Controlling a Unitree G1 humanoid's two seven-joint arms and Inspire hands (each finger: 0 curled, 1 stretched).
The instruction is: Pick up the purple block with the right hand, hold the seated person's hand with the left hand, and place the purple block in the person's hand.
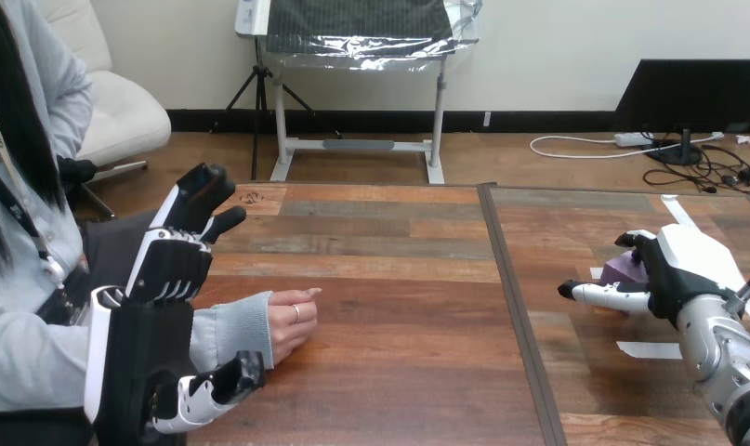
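A wooden counter (399, 279) is seen from above, split by a dark seam, with the handover side at the left and the pick-up side at the right.

At the left, the left robot hand (143, 358) is raised on edge beside the person's forearm. Its fingers (176, 265) are held close together and bent at the tips above the grey sleeve (231, 333), and its thumb (213, 390) is set low on the near side. Nothing is clasped. The wrist appears to be bracketed so that it can be closed on once the block arrives.

At the right, well apart from the person, the right robot hand (673, 269) is lowered to the counter. Its fingers are curled over the purple block (619, 270), its thumb is laid along the block's near side, and the block is taken to be clamped between them. Whether the block has been lifted clear of the counter cannot be told.

The person's hand (292, 323) is rested on the counter just past the left robot hand, loosely curled and turned on its side. The palm is not yet offered, so it would probably have to be turned up before anything could be placed in it.

White tape (650, 350) is stuck to the counter near the block, likely marking where it is set out.
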